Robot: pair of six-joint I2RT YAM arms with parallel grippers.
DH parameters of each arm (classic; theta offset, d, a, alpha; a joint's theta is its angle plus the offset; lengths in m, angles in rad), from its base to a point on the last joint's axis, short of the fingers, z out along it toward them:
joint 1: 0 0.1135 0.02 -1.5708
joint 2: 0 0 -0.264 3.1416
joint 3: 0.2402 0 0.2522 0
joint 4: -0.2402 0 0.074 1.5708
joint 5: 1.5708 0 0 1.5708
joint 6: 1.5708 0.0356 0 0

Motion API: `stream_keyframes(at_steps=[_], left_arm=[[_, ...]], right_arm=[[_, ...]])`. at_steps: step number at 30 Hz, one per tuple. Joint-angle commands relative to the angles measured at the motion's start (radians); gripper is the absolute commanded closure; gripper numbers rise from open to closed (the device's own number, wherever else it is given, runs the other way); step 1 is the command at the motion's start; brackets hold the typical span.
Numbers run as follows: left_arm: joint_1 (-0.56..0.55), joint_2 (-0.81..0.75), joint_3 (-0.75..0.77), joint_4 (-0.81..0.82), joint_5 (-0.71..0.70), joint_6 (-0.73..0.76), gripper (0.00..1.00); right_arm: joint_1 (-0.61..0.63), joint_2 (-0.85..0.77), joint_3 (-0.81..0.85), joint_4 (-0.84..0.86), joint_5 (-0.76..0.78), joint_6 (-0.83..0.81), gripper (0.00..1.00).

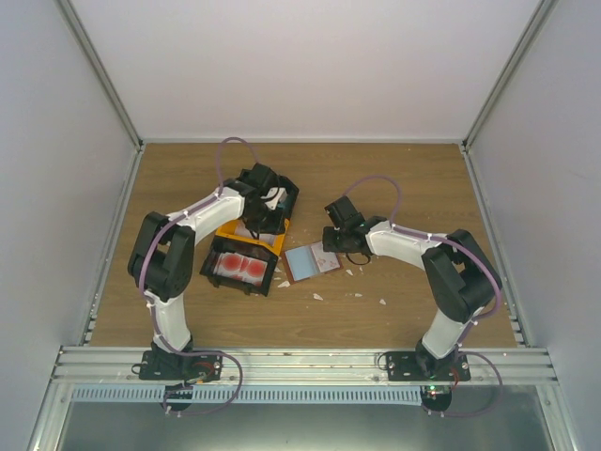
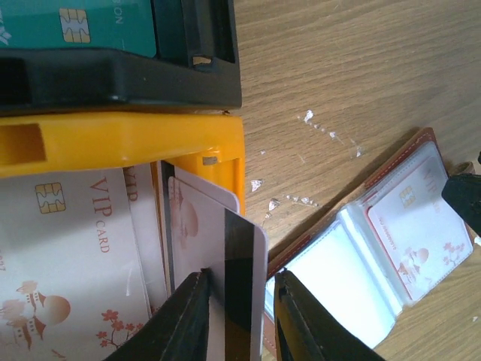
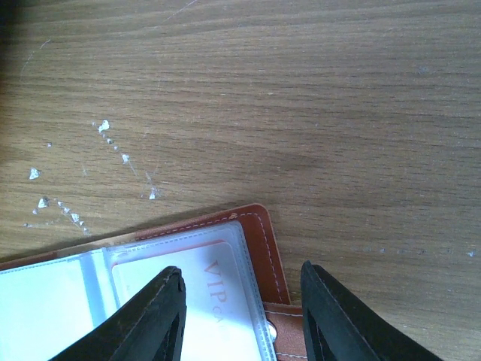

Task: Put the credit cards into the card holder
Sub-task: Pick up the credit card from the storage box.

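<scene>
One credit card [image 2: 239,241], tilted up at the yellow bin's [image 2: 113,139] edge, is flanked closely by the left gripper [image 2: 240,282]; a firm grip cannot be told. Just beside the bin, the card holder [image 2: 361,256] is spread open on the desk [image 2: 361,68], straddled by the partly open right gripper [image 3: 240,271], likely so that it is kept flat.

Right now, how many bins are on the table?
3: far black bin, yellow bin in the middle, near black bin. Others may be hidden.
</scene>
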Motion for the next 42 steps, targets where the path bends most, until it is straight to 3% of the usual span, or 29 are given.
stream_keyframes(at_steps=[1,10,21,28,36,42], left_arm=[[-0.002,-0.052,-0.013,-0.004,0.005,0.000,0.74],[0.001,-0.058,-0.024,-0.005,-0.008,-0.006,0.93],[0.005,-0.081,-0.026,-0.008,-0.004,-0.003,0.95],[0.005,-0.076,-0.037,0.000,0.074,0.025,0.89],[0.005,-0.080,-0.051,0.009,0.101,0.023,0.94],[0.005,-0.126,-0.045,0.000,0.010,0.012,1.00]], right_arm=[[-0.006,-0.008,0.018,-0.002,0.021,0.006,0.57],[-0.004,-0.010,0.009,0.003,0.015,0.006,0.57],[-0.004,-0.016,0.002,0.004,0.014,0.009,0.57],[-0.003,-0.014,0.003,0.010,0.007,0.010,0.57],[-0.003,-0.008,0.006,0.008,0.002,0.011,0.57],[-0.004,-0.024,0.010,0.001,0.005,0.017,0.57]])
